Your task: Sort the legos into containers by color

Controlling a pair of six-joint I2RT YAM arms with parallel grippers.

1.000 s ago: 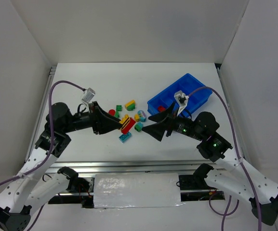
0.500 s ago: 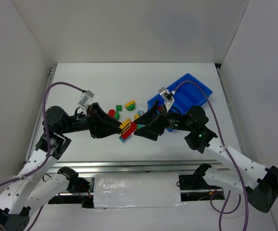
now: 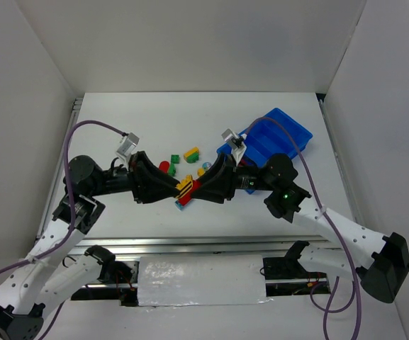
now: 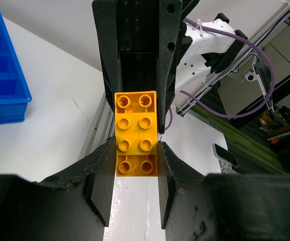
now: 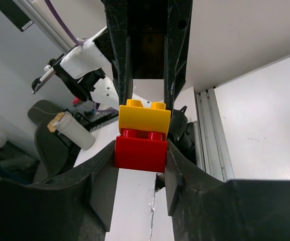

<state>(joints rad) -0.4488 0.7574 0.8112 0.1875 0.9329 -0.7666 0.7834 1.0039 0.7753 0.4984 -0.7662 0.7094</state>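
Separation, as judged from both grips: held yellow brick clamped in left gripper, red brick stuck to it clamped in right gripper, above table, near blue tray. Needed steady straight pull apart, without twisting.

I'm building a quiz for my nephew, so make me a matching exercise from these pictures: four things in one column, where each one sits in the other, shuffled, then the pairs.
Things: 1 yellow brick; 2 red brick; 3 blue tray; 4 green brick.
Places: A loose on the table; B joined to the yellow brick's underside; C right part of the table; D studs facing the left wrist camera.
Pairs: 1-D, 2-B, 3-C, 4-A.
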